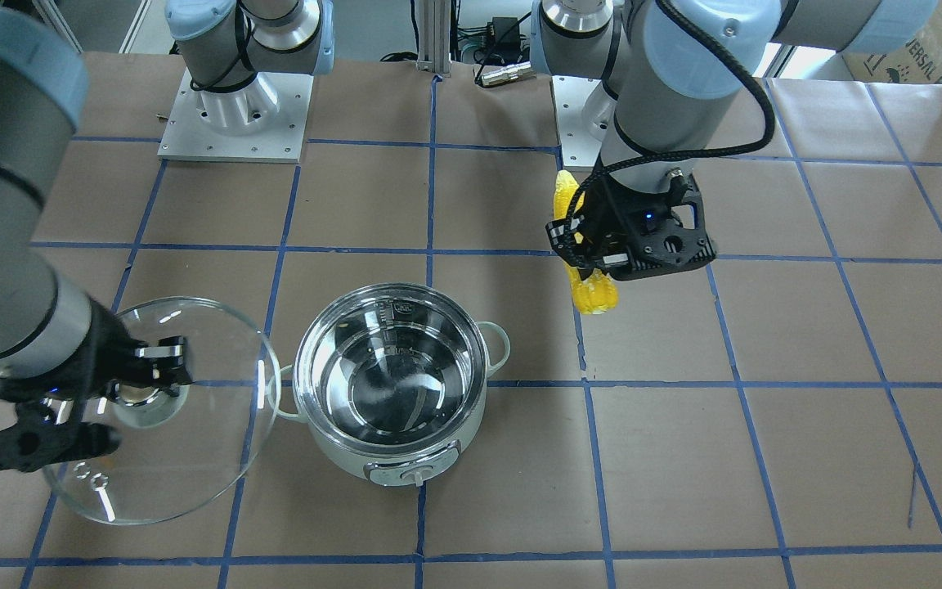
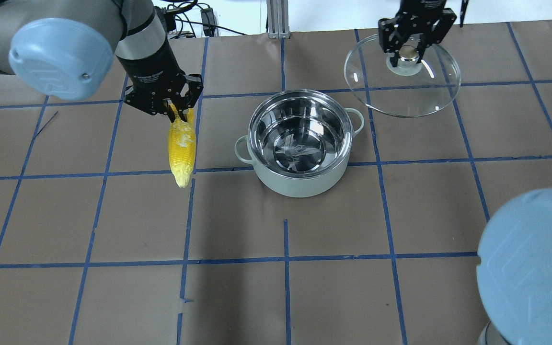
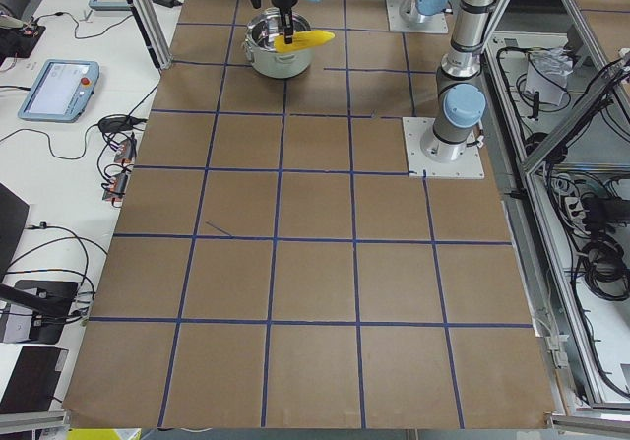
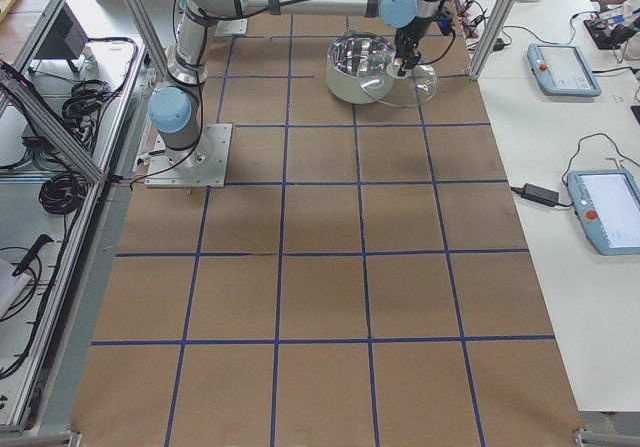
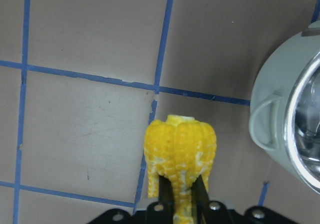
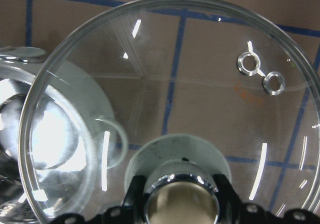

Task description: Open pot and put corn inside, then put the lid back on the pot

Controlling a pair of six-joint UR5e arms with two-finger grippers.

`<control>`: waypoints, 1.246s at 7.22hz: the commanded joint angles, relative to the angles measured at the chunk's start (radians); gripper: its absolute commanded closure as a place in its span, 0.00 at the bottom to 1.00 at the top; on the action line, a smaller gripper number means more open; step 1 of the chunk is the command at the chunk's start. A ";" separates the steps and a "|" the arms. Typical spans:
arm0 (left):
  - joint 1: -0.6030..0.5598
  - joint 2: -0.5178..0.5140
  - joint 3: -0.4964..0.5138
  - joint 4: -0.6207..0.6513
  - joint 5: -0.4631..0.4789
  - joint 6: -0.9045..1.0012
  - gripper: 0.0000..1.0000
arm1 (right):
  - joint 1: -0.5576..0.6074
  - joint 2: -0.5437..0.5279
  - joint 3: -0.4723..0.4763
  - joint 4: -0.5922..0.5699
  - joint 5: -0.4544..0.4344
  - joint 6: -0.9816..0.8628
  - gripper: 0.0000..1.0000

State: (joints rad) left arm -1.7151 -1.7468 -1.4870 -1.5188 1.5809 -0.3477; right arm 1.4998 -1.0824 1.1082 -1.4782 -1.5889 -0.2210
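Right pincer (image 6: 180, 193) clamps the lid (image 6: 210, 68) by its knob (image 6: 179, 206); the pot (image 6: 35, 144), seemingly open, shows through the glass.

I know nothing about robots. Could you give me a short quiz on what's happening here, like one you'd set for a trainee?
1. Short answer: which gripper holds the lid?
2. Multiple choice: the left gripper holds
A. the corn
B. the lid
C. nothing
3. True or false: the corn is already inside the pot.

Key
1. The right gripper.
2. A.
3. False. The corn is outside the pot, off to one side of it, in the left gripper.
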 commanded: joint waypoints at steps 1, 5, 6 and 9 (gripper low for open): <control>-0.128 -0.107 0.072 0.038 0.001 -0.184 0.86 | -0.096 0.056 -0.001 -0.020 -0.012 -0.089 0.94; -0.259 -0.365 0.281 0.066 0.001 -0.255 0.86 | -0.153 0.111 -0.004 -0.080 0.000 -0.179 0.94; -0.261 -0.387 0.295 0.068 -0.001 -0.254 0.86 | -0.153 0.113 -0.004 -0.082 0.000 -0.178 0.94; -0.251 -0.405 0.301 0.185 0.001 -0.254 0.86 | -0.153 0.114 -0.008 -0.080 0.000 -0.179 0.94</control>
State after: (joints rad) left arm -1.9695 -2.1371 -1.1874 -1.3819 1.5810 -0.6005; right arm 1.3469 -0.9688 1.1006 -1.5596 -1.5893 -0.3998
